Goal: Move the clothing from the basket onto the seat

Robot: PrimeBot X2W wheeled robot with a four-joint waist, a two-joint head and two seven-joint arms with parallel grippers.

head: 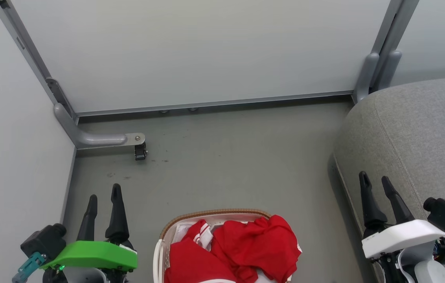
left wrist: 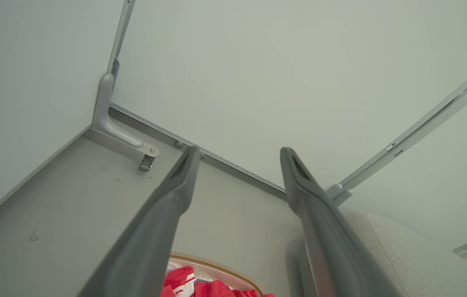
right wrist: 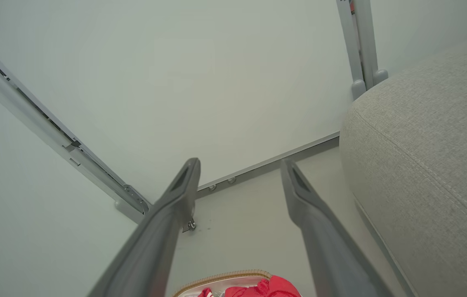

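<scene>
1. By my judgement nothing has been moved: the red clothing [head: 254, 243] lies heaped in the basket [head: 206, 214] at bottom centre, and the visible part of the grey seat [head: 423, 129] at the right edge carries none.
2. The left tool [head: 105, 191], lower left, and the right tool [head: 374, 176], lower right, have their fingers spread and hold nothing.
3. Open floor [head: 226, 157] lies between basket and seat. Wall panels [head: 206, 51] close the top and left, and a castor foot [head: 140, 151] juts out left of centre.

Bright even light, soft shadows, wrist views edge-warped, near jaws blurred
</scene>
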